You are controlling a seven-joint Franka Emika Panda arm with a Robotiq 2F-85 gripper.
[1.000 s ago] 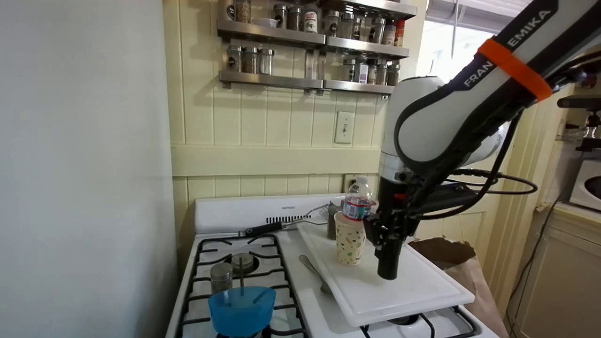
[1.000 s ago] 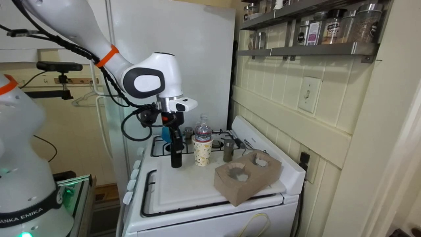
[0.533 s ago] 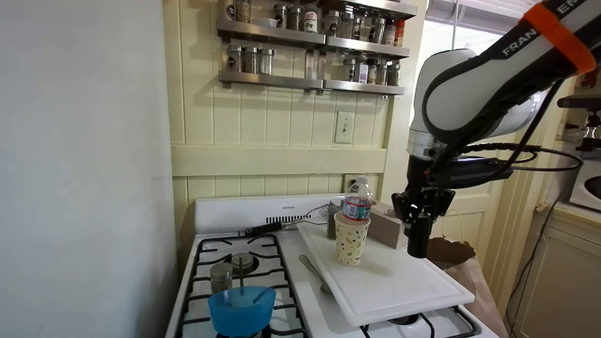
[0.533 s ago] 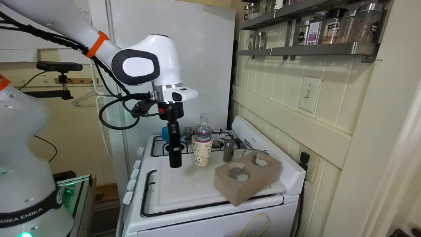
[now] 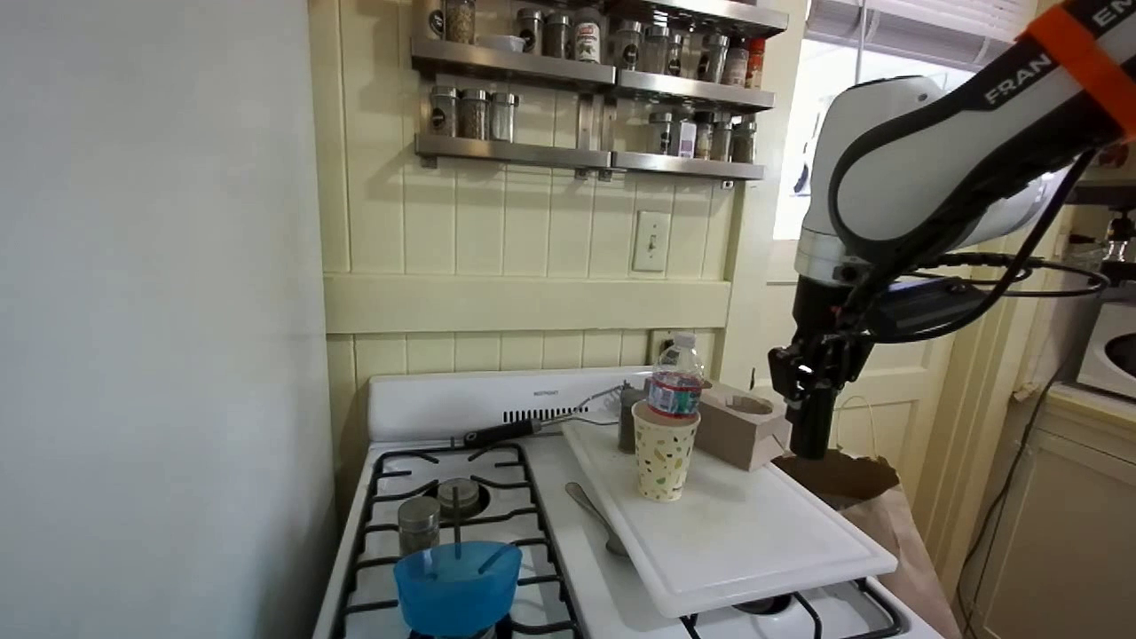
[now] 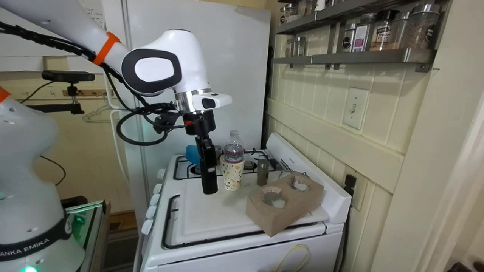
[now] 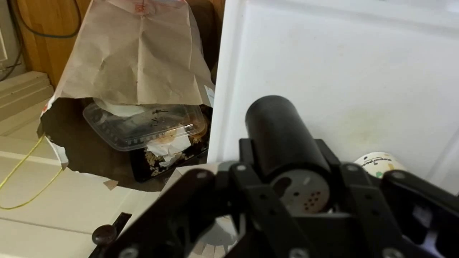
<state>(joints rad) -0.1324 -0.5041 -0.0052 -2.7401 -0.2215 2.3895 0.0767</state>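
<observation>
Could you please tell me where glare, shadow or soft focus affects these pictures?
In an exterior view, the window is blown nearly white and the metal shelves cast shadows on the panelled wall; in the wrist view, the gripper, gripping a black shaker, looks dark and slightly blurred, while the clear plastic container catches glints.

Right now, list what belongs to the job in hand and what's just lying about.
In the job:
gripper
black cylinder, held in it

Apparently just lying about:
paper cup
plastic bottle, in the cup
cardboard carrier
spoon
paper bag
</observation>
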